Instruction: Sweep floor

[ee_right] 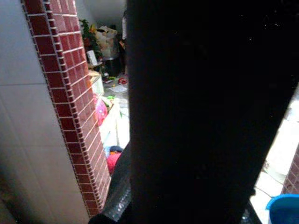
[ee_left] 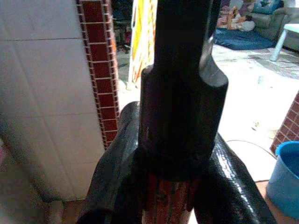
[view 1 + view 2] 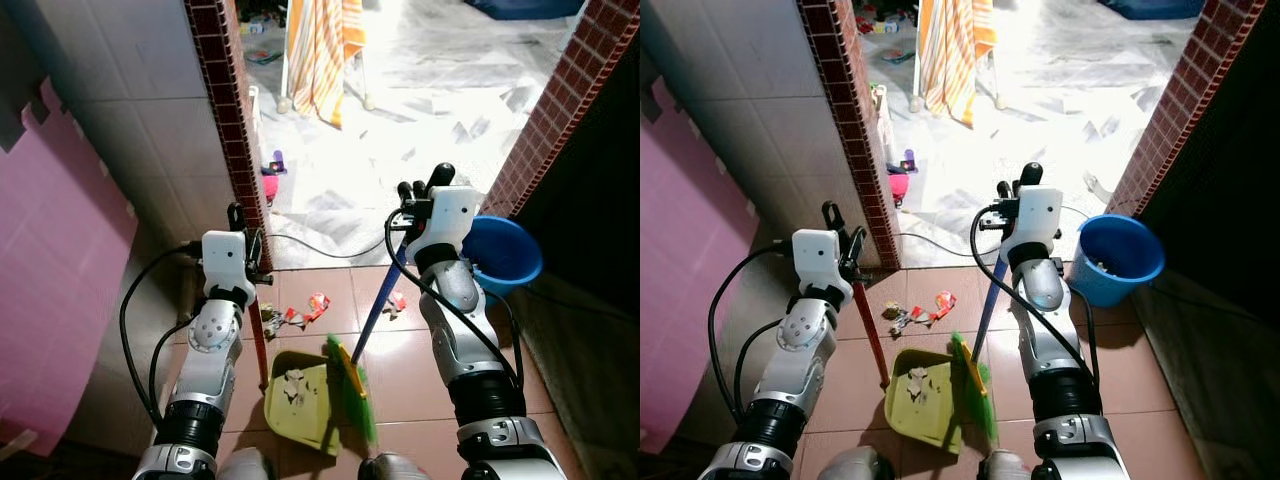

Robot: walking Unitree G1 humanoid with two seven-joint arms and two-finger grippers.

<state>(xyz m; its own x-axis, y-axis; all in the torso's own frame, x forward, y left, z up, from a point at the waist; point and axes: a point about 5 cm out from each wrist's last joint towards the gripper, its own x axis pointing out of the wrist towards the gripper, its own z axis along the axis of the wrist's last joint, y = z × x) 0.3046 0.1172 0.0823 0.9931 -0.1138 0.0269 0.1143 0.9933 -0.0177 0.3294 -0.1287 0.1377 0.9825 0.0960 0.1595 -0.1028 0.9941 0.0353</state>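
Two silver arms up in front, over a brown tiled floor (image 3: 300,285). Left gripper (image 3: 238,222) closed around the top of a thin red stick handle (image 3: 258,345); left wrist view: black fingers (image 2: 117,172) pressed on both sides of the red stick with its black cap. Red stick handle sloping down to a yellow-green plastic dustpan (image 3: 297,400), flat on the floor between the two arms. Some torn bits of paper (image 3: 294,387) inside the dustpan.

Right gripper (image 3: 425,187) wrapped tight around the top of a blue broom handle (image 3: 378,305). Blue handle sloping down to the left, to a green broom head with green bristles (image 3: 352,390). Green broom head right beside the dustpan's right edge, touching or nearly touching; hard to tell which.

More scraps on the floor: small red and white wrappers (image 3: 305,310) just past the dustpan, and one more red and white scrap (image 3: 396,301) close to the blue handle. Round blue plastic bucket (image 3: 503,252) beside the right arm, with a few bits inside.

Dark red brick wall edge (image 3: 228,130) next to the left gripper, pink foam mat (image 3: 55,270) far left. Bright white floor past the doorway, with an orange and white striped cloth (image 3: 325,50) hanging there.
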